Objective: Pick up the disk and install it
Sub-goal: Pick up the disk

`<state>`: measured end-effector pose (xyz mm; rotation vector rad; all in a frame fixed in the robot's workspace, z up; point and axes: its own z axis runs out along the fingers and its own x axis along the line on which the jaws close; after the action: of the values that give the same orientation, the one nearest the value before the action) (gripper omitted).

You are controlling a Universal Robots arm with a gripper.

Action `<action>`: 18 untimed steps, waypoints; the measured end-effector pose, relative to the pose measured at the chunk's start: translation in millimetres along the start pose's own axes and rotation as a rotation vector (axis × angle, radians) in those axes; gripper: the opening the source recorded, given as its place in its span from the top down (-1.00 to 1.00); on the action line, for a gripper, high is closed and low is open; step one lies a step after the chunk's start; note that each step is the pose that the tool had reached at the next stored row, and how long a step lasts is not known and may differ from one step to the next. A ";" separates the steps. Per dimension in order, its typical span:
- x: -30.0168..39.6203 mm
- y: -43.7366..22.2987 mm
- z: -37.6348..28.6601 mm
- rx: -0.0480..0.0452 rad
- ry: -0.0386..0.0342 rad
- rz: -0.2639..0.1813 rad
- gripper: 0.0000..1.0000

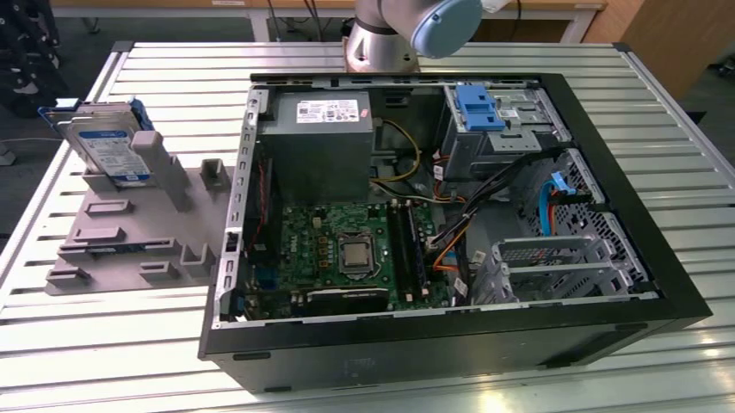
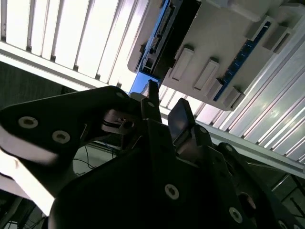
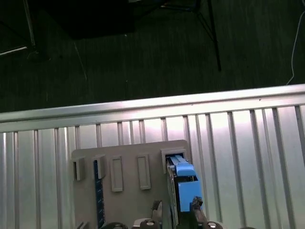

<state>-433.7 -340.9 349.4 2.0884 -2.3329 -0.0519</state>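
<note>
Standing in the grey rack (image 1: 115, 249), the disk (image 1: 109, 151) seems slightly tilted.

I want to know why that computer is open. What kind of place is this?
Probably a robot lab or workshop: an opened computer case sits on a slatted metal table, a robot arm rises at its far edge, and the disk stands in a grey holder.
</note>
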 end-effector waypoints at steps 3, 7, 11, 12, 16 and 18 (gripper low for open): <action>-2.2 0.2 1.7 -0.0001 0.0001 0.000 0.25; -4.8 0.5 4.0 -0.0003 0.0006 -0.025 0.02; -4.8 0.4 7.1 -0.0013 0.0028 -0.093 0.02; -5.0 0.6 7.9 -0.0015 0.0031 -0.099 0.02; -7.1 3.0 11.7 -0.0013 0.0039 -0.100 0.02; -8.4 4.4 13.9 -0.0010 0.0039 -0.100 0.00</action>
<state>-437.6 -331.7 335.8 2.2011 -2.2242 -0.0497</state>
